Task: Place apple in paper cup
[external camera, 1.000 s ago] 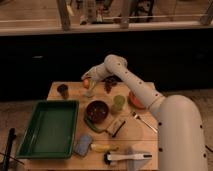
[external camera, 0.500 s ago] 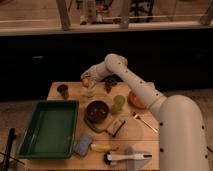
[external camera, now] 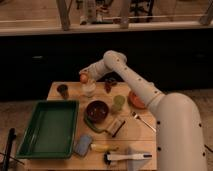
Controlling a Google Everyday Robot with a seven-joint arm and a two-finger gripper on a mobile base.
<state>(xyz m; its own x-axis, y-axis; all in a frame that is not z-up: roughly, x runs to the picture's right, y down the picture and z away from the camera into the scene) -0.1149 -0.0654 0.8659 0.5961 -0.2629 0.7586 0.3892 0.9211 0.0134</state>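
The apple (external camera: 83,78) is a small orange-yellow fruit being let go by my gripper (external camera: 84,76) at the far left part of the table. It is just above the mouth of the white paper cup (external camera: 89,90), which stands upright right below it. My arm reaches in from the lower right, over the table's far side. The gripper is opening around the apple.
A green tray (external camera: 49,127) lies at the front left. A small dark brown cup (external camera: 63,90), a dark bowl (external camera: 97,110), a pale green cup (external camera: 118,103), an orange bowl (external camera: 135,99), a fork (external camera: 142,121) and a banana-like object (external camera: 104,148) lie on the wooden table (external camera: 135,137).
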